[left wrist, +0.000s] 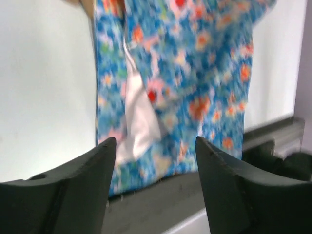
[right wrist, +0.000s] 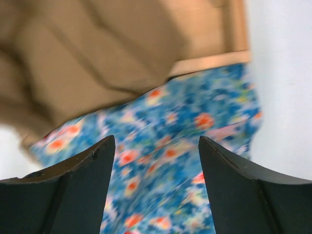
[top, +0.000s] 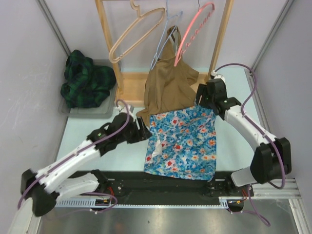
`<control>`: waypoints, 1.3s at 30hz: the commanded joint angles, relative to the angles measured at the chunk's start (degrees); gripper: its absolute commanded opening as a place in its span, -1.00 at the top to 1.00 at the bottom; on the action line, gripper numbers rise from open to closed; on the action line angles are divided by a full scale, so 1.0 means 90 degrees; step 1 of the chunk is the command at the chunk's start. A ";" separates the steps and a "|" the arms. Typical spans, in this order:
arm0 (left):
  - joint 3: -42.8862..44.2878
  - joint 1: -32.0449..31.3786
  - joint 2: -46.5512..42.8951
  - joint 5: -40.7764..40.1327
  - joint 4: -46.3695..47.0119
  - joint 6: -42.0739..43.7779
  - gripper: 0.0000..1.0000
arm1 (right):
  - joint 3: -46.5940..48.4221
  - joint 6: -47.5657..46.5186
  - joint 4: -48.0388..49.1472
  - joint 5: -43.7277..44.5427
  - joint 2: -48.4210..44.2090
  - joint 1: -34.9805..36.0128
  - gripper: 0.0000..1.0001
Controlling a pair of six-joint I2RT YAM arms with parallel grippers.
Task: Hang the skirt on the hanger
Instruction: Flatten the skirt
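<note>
Lying flat, the blue floral skirt [top: 183, 144] forms a soft rectangle between left gripper [left wrist: 155, 140] and right gripper [right wrist: 156, 139], both with fingers spread.

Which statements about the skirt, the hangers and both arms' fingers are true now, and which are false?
The floral skirt lies on the table. True.
The left fingers are shut on the skirt. False: they stand open and hold nothing.
A brown garment hangs at the wooden rack. True.
The pink hanger carries the skirt. False: it is bare.
The green plaid cloth lies right of the rack. False: it is in the grey tray, on the left.
The right fingers stand open. True.
</note>
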 commanded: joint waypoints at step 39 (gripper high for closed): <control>0.2430 0.1628 0.5083 0.0460 0.2401 0.2136 0.99 | -0.0658 0.0662 -0.1077 -0.0032 -0.2108 0.0964 -0.36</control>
